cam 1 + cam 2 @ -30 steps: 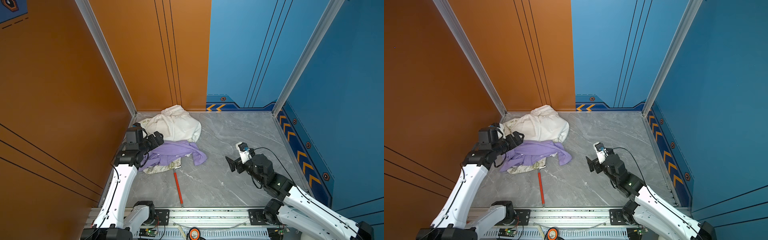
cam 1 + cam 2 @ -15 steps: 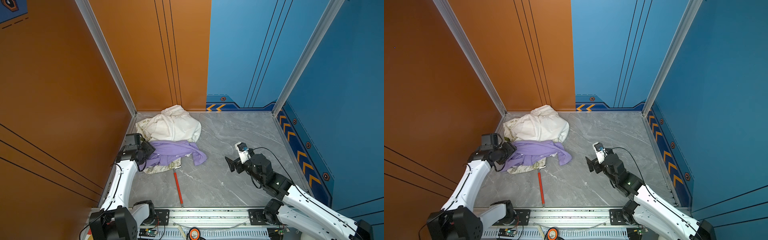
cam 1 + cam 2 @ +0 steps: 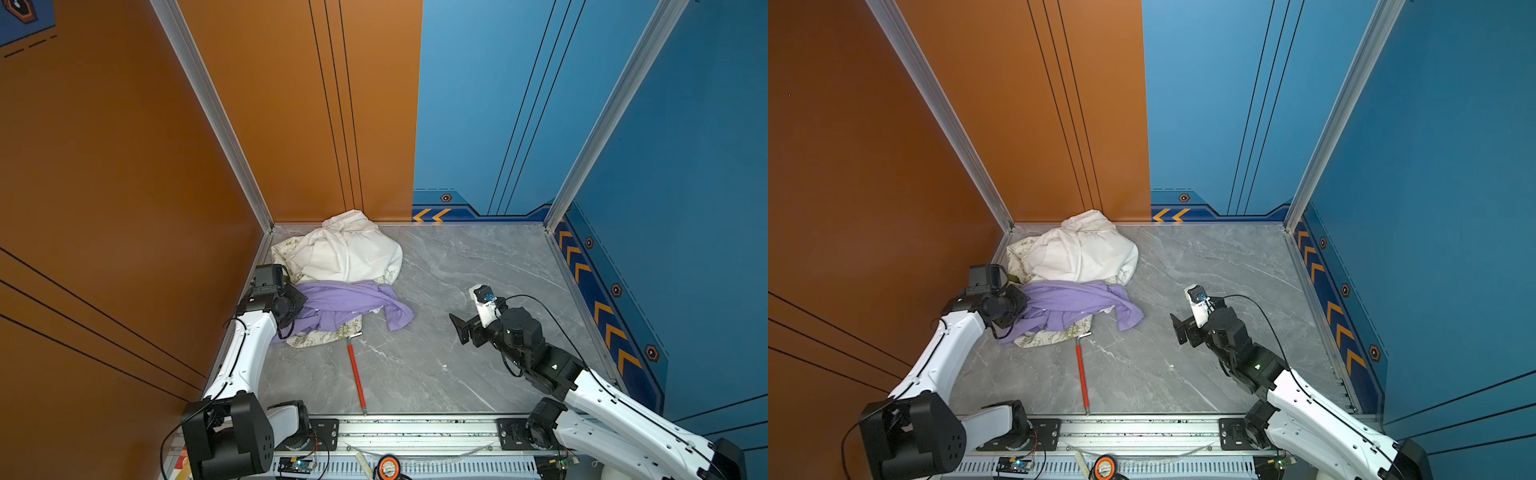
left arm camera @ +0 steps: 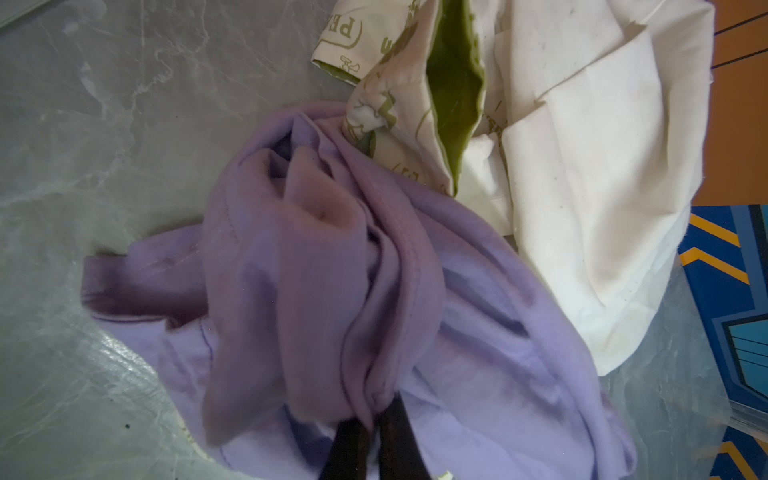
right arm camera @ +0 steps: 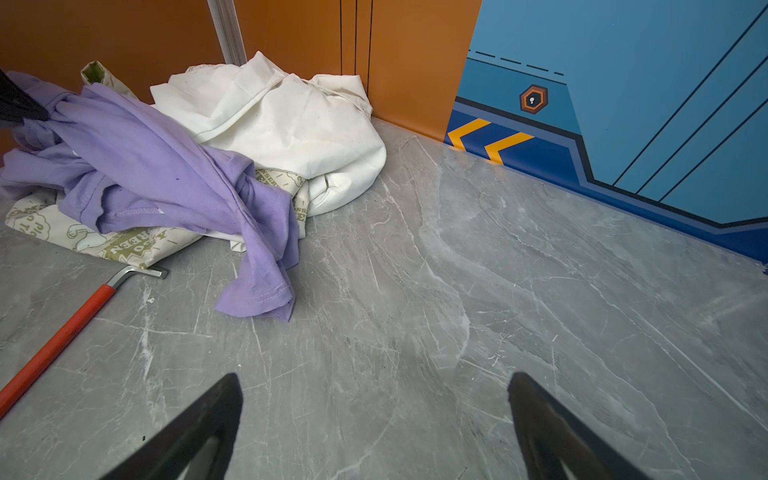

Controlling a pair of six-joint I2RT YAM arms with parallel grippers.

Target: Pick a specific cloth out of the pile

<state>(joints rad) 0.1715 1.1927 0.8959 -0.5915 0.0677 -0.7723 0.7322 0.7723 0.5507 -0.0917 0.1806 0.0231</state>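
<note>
Jaws of the left tool [image 4: 375,409] are seen pressed together on a bunched fold of the lilac cloth [image 4: 324,266], and the fabric is gathered into ridges running toward the fingertips. In both top views the cloth is spread on the grey marbled bench [image 3: 465,266], at the left side near the orange wall [image 3: 124,208]. Its near part is laid over a cream piece printed in olive green, and one loose end is trailed onto bare bench to the right. The pile [image 3: 345,249] is heaped just behind it in the far left corner, white fabric uppermost, and is touched by the cloth along its near edge. A red-handled hex key [image 3: 356,374] is laid on the bench just in front of the cloth, its bent steel end close to the cream printed piece. The right tool [image 5: 374,378] is held well apart from the cloth, above bare bench, with its jaws spread wide and nothing between them.
</note>
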